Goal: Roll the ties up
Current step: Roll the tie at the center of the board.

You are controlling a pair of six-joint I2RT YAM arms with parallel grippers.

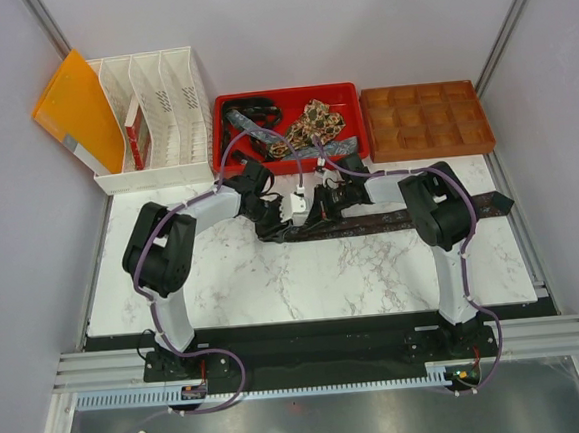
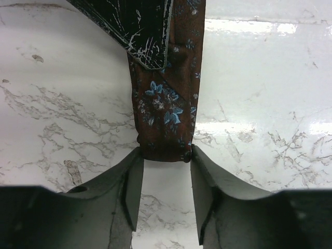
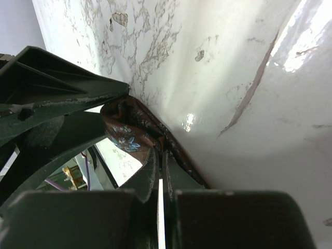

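Left wrist | brown tie (image 2: pixel 165 104), blue flowers, end bunched | left hand (image 2: pixel 166 155) pinching it | right hand (image 3: pixel 160 158) pinching it

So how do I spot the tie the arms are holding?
Find the marble table. Across it, in front of the red tray, lies one long brown tie with blue flowers, held by the left end effector and right end effector. The other ties sit heaped in the tray; only this one lies stretched out.
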